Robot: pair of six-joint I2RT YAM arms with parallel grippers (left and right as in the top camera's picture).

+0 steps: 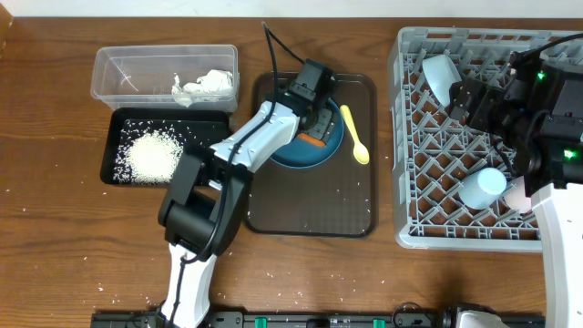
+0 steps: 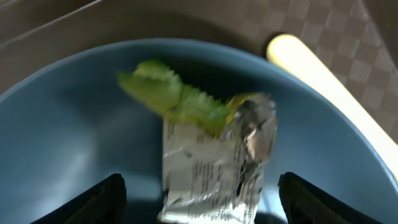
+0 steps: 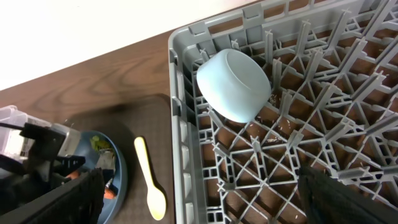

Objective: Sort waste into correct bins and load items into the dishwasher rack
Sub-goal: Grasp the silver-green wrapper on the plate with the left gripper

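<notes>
A silver wrapper (image 2: 205, 155) with a green lettuce leaf on it lies in the dark-blue dish (image 2: 74, 124) on the brown tray. My left gripper (image 2: 202, 205) hangs open just above it, one finger on each side, not touching. An orange sausage (image 1: 314, 141) peeks out in the dish (image 1: 305, 157) under the left gripper (image 1: 319, 118). The yellow spoon (image 1: 353, 135) lies on the tray to the right of the dish. My right gripper (image 3: 211, 199) is open and empty over the dishwasher rack (image 3: 186, 130), near the white bowl (image 3: 235, 84). In the rack (image 1: 405, 137) lie the bowl (image 1: 440, 73), a light-blue cup (image 1: 481, 187) and a pink cup (image 1: 517, 193).
The clear tub (image 1: 118, 66) at the back left holds crumpled tissue (image 1: 205, 87). In front of it the black tray (image 1: 114, 146) holds a heap of rice (image 1: 150, 153). Rice grains are scattered on the table at the front left. The brown serving tray (image 1: 310, 210) sits between bins and rack.
</notes>
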